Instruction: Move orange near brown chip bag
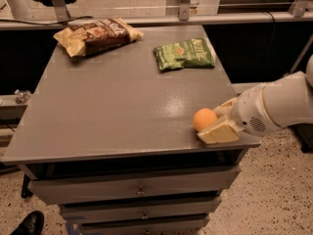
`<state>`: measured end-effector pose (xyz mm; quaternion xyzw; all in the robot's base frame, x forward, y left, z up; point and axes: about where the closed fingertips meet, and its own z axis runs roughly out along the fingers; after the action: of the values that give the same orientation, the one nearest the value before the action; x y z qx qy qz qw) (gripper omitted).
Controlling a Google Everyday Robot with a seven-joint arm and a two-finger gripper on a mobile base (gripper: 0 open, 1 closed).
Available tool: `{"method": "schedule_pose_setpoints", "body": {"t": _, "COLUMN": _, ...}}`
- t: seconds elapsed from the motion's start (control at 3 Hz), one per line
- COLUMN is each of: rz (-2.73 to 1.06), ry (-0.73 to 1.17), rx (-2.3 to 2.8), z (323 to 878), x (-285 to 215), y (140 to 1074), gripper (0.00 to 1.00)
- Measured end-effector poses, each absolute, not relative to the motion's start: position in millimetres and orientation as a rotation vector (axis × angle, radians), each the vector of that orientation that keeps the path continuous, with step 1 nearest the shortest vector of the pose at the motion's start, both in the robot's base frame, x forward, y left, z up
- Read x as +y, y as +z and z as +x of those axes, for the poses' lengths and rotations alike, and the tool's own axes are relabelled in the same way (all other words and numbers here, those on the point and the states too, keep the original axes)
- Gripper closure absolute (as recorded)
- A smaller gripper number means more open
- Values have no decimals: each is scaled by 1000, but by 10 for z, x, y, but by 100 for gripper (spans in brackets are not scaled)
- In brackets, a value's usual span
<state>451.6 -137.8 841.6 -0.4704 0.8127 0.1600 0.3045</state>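
Gripper [210, 123]: it is at the front right corner of the counter [122, 102], low over the top, at the end of the white arm [279, 106]. Its two pale fingers [221, 131] are drawn in narrow and hold the orange [203, 119] between them.
Fingers: one lies on the near side of the fruit, along the front edge; the other is on the far side and partly hidden behind the fruit.
Orange: it rests on the counter top close to the front edge, near the front right corner, inside the gripper. It is well apart from the brown chip bag [98, 35], which lies at the opposite corner.
Brown chip bag: it lies flat at the back left corner, a little slanted, with tan ends.
Green chip bag [185, 54]: green chip bag, lying flat near the back right corner, apart from the brown one and far from the fruit.
Arm: thick and white, it comes in from beyond the right edge.
Counter: grey flat top; under the front edge are grey drawers [137, 187] with small knobs.
Shoe [29, 223]: black shoe on the speckled floor, below the front left corner.
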Motion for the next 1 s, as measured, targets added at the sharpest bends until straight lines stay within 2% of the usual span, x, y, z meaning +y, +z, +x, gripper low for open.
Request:
{"method": "schedule_pose_setpoints", "body": {"t": 0.33, "rz": -1179, "ry": 366, "rx": 2107, "z": 4818, "x": -1563, "y": 8815, "gripper": 100}}
{"method": "schedule_pose_setpoints", "body": {"t": 0.67, "rz": -1179, "ry": 366, "rx": 2107, "z": 4818, "x": -1562, "y": 8815, "gripper": 100}}
{"method": "schedule_pose_setpoints", "body": {"t": 1.0, "rz": -1173, "ry": 368, "rx": 2084, "z": 5073, "x": -1285, "y": 8837, "gripper": 100}}
